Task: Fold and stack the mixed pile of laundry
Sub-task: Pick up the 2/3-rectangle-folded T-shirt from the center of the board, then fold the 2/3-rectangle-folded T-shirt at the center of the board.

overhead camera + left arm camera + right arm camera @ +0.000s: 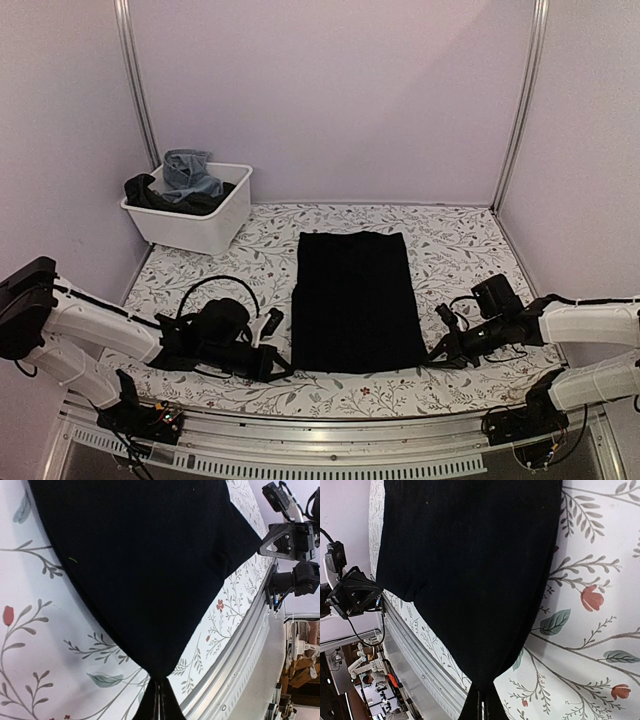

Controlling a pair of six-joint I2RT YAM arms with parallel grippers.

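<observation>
The flowered table (470, 250) carries the black cloth (355, 300), spread flat as a tall rectangle in the middle, its short near edge towards my bases. It looks light, thin and limp. I expect it to sag wherever I do not hold it, drag on the printed cover and crease at any pinch. So I judge the two near corners the right places to take hold, both at once, to keep that edge straight for a fold.

The rest of the pile sits well apart in the white bin (195, 232) at the far left: light blue jeans (190, 172), heavier and stiffer by the look, on top of dark clothes (148, 192).

My left gripper (283, 368) lies low at the cloth's near left corner, my right gripper (437, 353) at its near right corner. In each wrist view the fabric draws to a point that vanishes between my jaws, so each is pinched tight on its corner. From both tips the cloth runs away flat on the table.
</observation>
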